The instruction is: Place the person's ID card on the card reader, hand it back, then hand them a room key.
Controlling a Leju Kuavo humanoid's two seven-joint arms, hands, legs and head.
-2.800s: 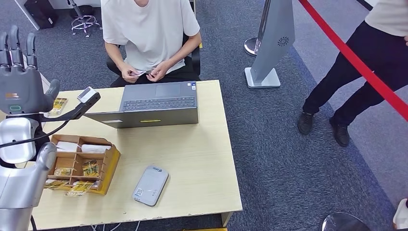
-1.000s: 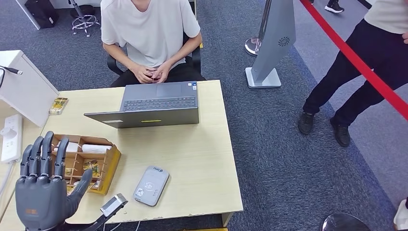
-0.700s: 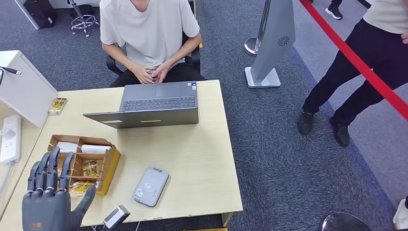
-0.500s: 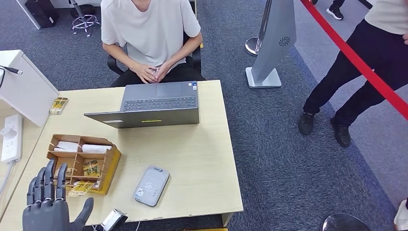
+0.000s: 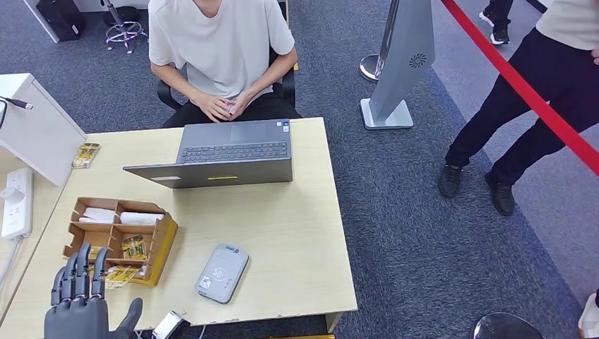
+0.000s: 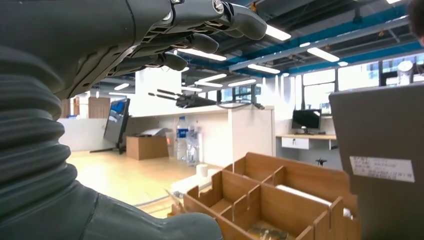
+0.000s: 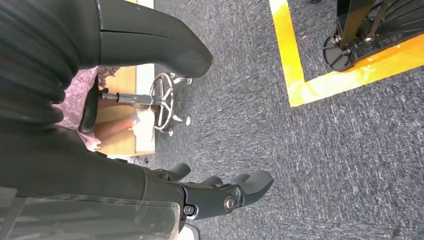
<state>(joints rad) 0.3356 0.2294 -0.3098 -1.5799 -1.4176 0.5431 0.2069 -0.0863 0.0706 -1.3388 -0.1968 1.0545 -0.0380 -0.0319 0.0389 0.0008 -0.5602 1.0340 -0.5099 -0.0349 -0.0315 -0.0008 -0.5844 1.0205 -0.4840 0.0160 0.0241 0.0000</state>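
My left hand (image 5: 81, 307) hovers at the table's near left corner, fingers spread and pointing up, holding nothing. Just beyond it stands a wooden organizer (image 5: 161, 236) with yellow-patterned key cards (image 5: 132, 247) in its compartments. The grey card reader (image 5: 221, 272) lies flat near the front edge, with nothing on it. A seated person in a white shirt keeps both hands (image 5: 222, 107) together behind the laptop (image 5: 226, 152); I cannot tell whether they hold a card. In the left wrist view the fingers (image 6: 200, 42) stretch above the organizer (image 6: 270, 195). My right hand (image 7: 220, 192) hangs over the carpet, empty.
A white box (image 5: 35, 131) and a power strip (image 5: 15, 201) sit at the left, with a yellow card stack (image 5: 85, 155) on the table's far left corner. A red rope barrier (image 5: 523, 88), a grey stand (image 5: 399, 63) and a standing person (image 5: 537, 92) are on the right.
My left hand has come down from high at the left to the table's near left corner, still sinking. The person's hands, earlier holding a white card, are now clasped together.
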